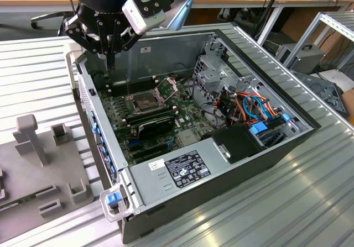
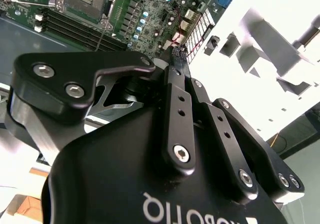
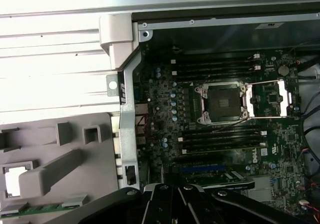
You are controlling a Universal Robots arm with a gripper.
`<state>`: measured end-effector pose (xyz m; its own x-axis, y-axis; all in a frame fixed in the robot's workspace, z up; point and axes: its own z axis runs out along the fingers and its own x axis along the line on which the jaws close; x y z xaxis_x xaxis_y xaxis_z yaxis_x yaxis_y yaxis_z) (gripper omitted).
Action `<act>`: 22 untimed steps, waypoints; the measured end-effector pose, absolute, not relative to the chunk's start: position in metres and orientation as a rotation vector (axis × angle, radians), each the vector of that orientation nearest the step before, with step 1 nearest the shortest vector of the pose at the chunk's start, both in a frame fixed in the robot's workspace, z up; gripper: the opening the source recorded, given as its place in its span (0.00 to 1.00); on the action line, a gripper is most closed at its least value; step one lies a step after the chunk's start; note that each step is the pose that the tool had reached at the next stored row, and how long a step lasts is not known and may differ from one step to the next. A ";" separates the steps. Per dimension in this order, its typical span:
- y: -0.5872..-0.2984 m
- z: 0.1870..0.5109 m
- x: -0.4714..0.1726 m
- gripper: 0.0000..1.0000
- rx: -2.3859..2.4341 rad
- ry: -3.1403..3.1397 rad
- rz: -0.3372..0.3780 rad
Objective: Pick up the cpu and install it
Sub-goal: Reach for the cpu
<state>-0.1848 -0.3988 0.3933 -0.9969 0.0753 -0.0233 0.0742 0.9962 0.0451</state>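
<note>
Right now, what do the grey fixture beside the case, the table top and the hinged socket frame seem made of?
Grey fixture: probably matte plastic, going by its uniform dull grey and blocky moulded shapes.
Table top: likely aluminium, with ribbed silver profiles and a soft sheen.
Socket frame: bare metal, thin and bright silver, lying open.

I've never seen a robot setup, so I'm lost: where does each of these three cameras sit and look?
Exterior view: off the arm, looking down into the open case; the gripper hangs above it.
First wrist view: on the arm, facing down at the socket; black gripper links edge in.
Second wrist view: on the arm, looking along the gripper toward the board.
Shared: all three show the socket.
</note>
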 end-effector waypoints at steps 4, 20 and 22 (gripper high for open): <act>-0.399 0.393 -0.186 0.11 0.117 3.114 0.069; -0.399 0.393 -0.190 0.11 0.117 3.114 0.069; -0.399 0.393 -0.191 0.11 0.117 3.114 0.069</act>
<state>-0.1914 -0.3988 0.3933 -0.9969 0.0753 -0.0233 0.0742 0.9962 0.0451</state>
